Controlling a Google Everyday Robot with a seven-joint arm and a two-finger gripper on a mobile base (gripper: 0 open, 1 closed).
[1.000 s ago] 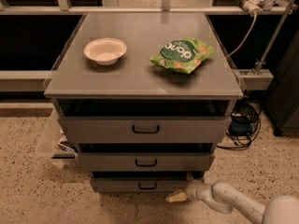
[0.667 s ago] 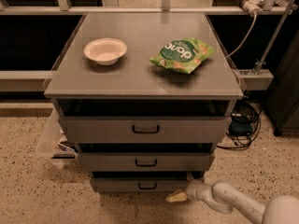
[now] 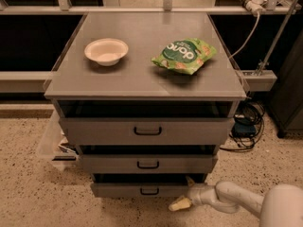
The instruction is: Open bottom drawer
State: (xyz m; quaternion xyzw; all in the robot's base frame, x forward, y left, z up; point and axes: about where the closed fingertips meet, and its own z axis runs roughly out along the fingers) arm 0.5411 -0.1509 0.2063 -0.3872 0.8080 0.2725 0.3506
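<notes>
The bottom drawer (image 3: pixel 137 189) is the narrowest grey front of three, low on the cabinet, with a small black bar handle (image 3: pixel 149 191) at its centre. A dark gap shows above its front panel. My gripper (image 3: pixel 182 197) reaches in from the lower right on a white arm (image 3: pixel 241 201). Its yellowish fingertips (image 3: pixel 177 205) sit at the drawer's right end, close to the floor, to the right of the handle.
The grey cabinet top (image 3: pixel 142 79) carries a white bowl (image 3: pixel 106 51) and a green snack bag (image 3: pixel 183 56). The top drawer (image 3: pixel 147 130) and middle drawer (image 3: pixel 147 163) sit above. A clear bin (image 3: pixel 52 145) stands at the left, cables (image 3: pixel 246 122) at the right.
</notes>
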